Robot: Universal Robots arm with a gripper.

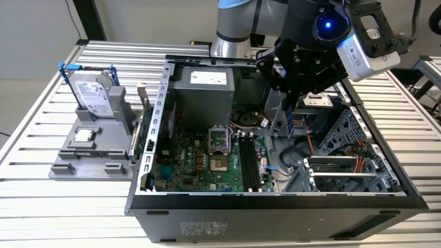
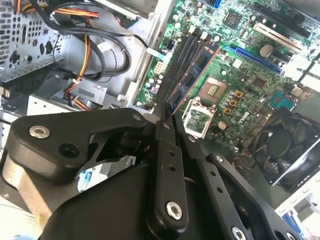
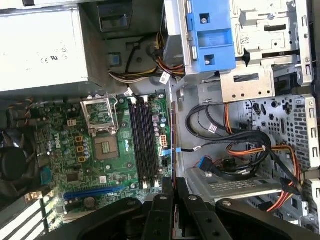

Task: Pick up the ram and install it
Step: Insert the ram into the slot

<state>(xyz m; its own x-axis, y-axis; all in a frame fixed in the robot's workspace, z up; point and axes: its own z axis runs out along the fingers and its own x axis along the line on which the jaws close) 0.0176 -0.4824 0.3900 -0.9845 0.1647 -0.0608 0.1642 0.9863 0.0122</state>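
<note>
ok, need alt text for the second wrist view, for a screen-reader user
The hand is shut on the ram, a thin circuit-board stick with black chips, held over the motherboard and running alongside its black memory slots. The processor socket and a fan lie to one side of the ram, bundled cables to the other.

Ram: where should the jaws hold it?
Pinch the ram by its flat faces at the upper edge, from above: it is thin, on edge, in line with the slots, so the lower edge stays free. The gripper holds it so.
</note>
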